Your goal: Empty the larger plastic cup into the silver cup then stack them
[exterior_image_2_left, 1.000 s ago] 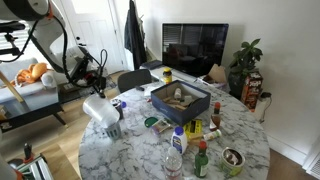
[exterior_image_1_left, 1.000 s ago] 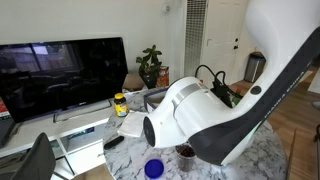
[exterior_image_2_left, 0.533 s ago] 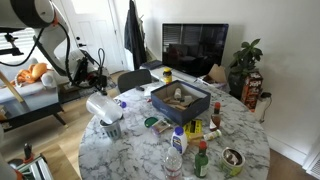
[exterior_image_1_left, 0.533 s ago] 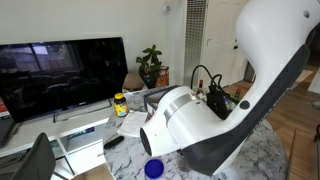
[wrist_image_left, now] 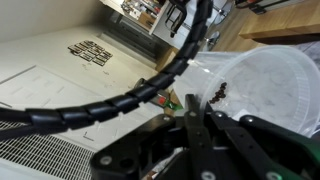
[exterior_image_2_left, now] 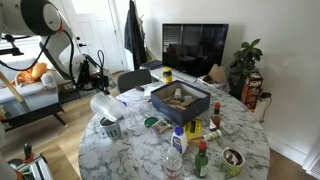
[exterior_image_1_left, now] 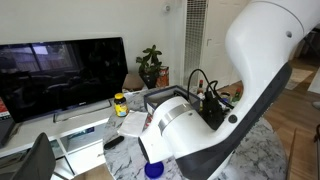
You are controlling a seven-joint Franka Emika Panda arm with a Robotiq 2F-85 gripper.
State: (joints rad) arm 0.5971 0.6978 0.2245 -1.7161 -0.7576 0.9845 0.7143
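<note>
In an exterior view the larger plastic cup (exterior_image_2_left: 104, 105), pale bluish-white, hangs tilted just above the silver cup (exterior_image_2_left: 111, 128), which stands near the table's left edge. My gripper (exterior_image_2_left: 98, 96) is shut on the plastic cup from the upper left. In the wrist view my gripper (wrist_image_left: 190, 110) has its dark fingers (wrist_image_left: 192, 128) closed on the rim of the translucent plastic cup (wrist_image_left: 265, 95). Small brown pieces (wrist_image_left: 220, 92) lie inside against its wall. The silver cup is out of sight in the wrist view. In the exterior view that the arm (exterior_image_1_left: 250, 90) fills, both cups are hidden.
A dark blue tray (exterior_image_2_left: 181, 101) with items stands mid-table. Bottles (exterior_image_2_left: 176, 150) and packets crowd the front, with an open tin can (exterior_image_2_left: 233, 158) at the front right. A low bright-blue cup (exterior_image_1_left: 153, 170) shows below the arm. A TV (exterior_image_2_left: 195, 45) and a plant (exterior_image_2_left: 246, 60) stand behind.
The arm has swung further across one exterior view, hiding the dark cup. The plastic cup has risen slightly and tipped more above the silver cup.
</note>
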